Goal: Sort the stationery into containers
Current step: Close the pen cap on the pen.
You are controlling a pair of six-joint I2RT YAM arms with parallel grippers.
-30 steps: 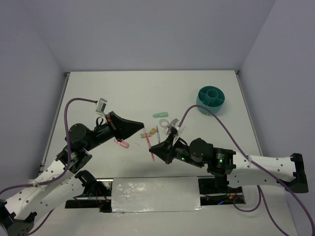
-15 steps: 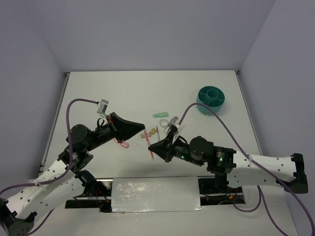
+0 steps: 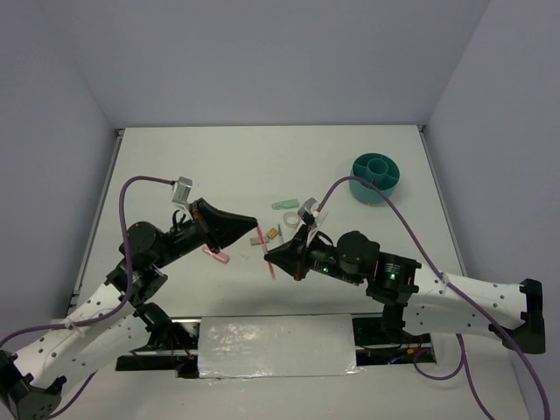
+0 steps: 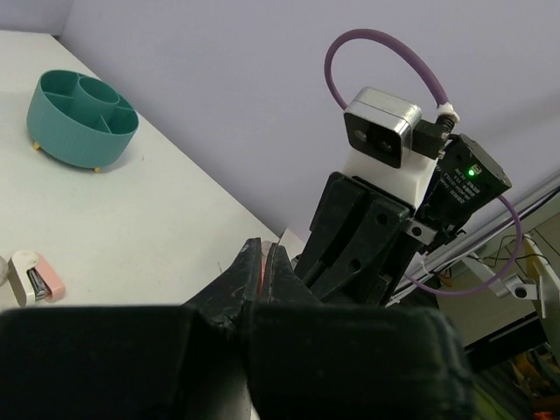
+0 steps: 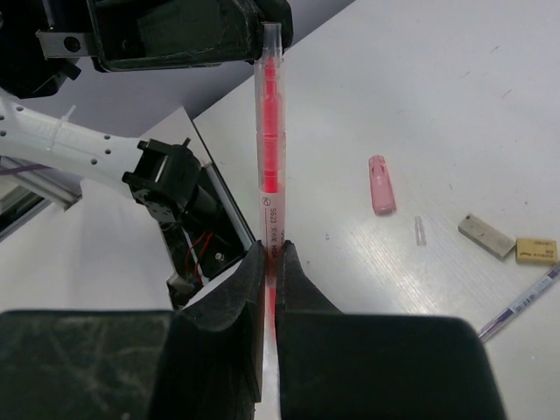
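White table (image 3: 210, 166) w/ 3 pale lilac walls (image 3: 262, 61) around, soft even light.

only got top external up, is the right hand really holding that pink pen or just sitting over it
Observer: Holding it. In the right wrist view the right hand is clamped on the lower barrel of the thin pink plastic pen.
Operator: does left have it too
Observer: Looks so. The left wrist view shows a pink sliver pinched between the shut fingers of the left hand, and in the right wrist view the pen's far end reaches that hand.
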